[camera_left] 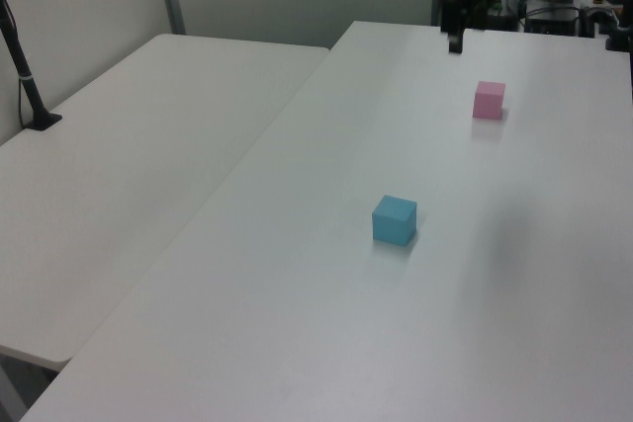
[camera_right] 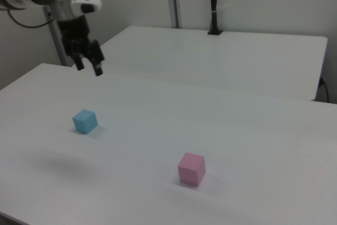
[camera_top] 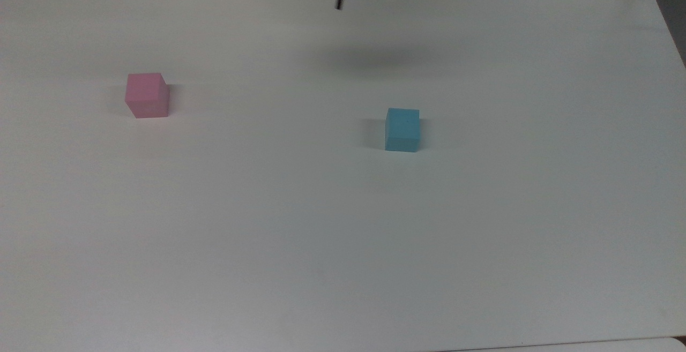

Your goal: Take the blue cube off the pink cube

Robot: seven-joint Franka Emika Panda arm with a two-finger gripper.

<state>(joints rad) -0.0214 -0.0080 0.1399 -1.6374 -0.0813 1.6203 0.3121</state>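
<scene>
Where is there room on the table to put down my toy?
Lots of room: the wide bare stretch between the pink cube and the blue cube, and the whole near side of the table. Nowhere is crowded; the hand hangs open above the table.

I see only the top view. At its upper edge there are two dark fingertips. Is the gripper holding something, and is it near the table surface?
Observer: In the right view the gripper hangs open and empty, raised in the air above the table. It touches neither the blue cube nor the pink cube.
Operator: Thank you. What stands beyond the table, on the side where the gripper is?
Observer: In the right view a second white table stands next to this one, and a black post rises from its far edge.
</scene>
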